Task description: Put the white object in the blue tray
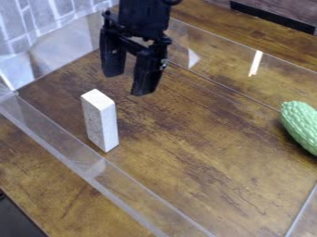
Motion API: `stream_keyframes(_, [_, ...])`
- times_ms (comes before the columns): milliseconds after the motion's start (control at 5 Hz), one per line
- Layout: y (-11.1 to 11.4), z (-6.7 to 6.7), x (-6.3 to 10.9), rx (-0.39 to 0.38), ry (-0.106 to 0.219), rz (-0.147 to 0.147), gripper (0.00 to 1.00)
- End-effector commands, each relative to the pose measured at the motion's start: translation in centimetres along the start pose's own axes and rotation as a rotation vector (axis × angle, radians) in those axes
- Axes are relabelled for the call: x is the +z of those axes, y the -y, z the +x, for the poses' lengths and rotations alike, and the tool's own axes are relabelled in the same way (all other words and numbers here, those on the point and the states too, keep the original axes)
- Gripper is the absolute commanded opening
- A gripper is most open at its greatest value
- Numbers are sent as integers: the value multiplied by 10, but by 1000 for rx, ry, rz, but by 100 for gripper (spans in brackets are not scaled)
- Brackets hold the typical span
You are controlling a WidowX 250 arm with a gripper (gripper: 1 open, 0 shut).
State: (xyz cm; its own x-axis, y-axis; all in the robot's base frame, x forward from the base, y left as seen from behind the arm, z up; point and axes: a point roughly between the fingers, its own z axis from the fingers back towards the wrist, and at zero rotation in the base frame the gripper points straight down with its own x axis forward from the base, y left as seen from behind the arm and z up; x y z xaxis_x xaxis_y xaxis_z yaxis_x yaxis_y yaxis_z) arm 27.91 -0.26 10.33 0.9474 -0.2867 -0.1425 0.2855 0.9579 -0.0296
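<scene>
The white object (100, 120) is a plain brick-shaped block standing upright on the wooden table, left of centre. My gripper (130, 72) hangs above and behind it, a little to its right, black fingers (146, 79) pointing down and open with nothing between them. It does not touch the block. The blue tray is out of view.
A bumpy green vegetable (301, 126) lies at the right edge. A clear plastic wall (74, 153) borders the wooden table (198, 139) on the left and front. A grey tiled wall (31, 23) stands at the back left.
</scene>
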Motion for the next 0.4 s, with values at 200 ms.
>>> stream_keyframes(200, [-13, -6, 1, -92, 19, 16, 100])
